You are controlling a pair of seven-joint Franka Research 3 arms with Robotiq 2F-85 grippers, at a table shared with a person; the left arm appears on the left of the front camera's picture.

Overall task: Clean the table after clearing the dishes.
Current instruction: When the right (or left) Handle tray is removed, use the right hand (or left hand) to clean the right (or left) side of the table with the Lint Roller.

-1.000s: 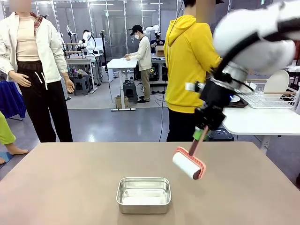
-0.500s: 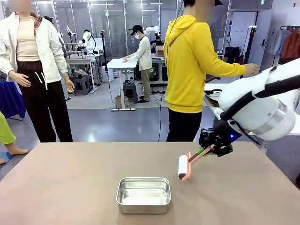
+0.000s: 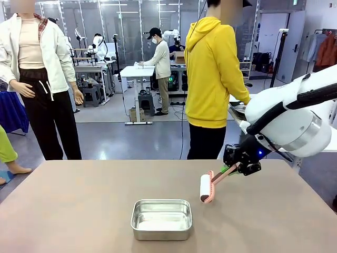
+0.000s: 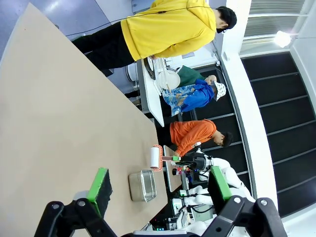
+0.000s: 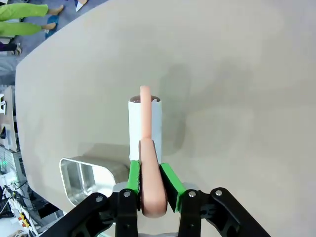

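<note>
The table (image 3: pixel 79 211) spreads across the front view, its taupe top bare apart from two things near the middle. A steel pan (image 3: pixel 161 219) sits toward the robot's edge, roughly centred between the left and right edges. Just beside it, on the robot's right and a little farther in, is a lint roller (image 3: pixel 205 188) with a white roll and a pink frame. Its roll points down at the tabletop, and whether it actually touches cannot be told.

The right gripper (image 3: pixel 230 169) reaches in from the right side. In the right wrist view its fingers (image 5: pixel 132 175) are clamped on the roller's pink handle. The pan's corner lies close by on one side of the roll. On the other side plain tabletop runs out to the table's curved-looking edge.

The left half of the table and the far strip along the person's edge are open surface. The left gripper (image 4: pixel 159 183) hangs high above the table with its green pads (image 4: pixel 101 183) set wide apart around nothing.

A person in a yellow hoodie (image 3: pixel 210 68) stands at the far edge, turned toward a smaller white table (image 4: pixel 148 94). A round white plate (image 4: pixel 171 79) rests on that table, off the main one.
</note>
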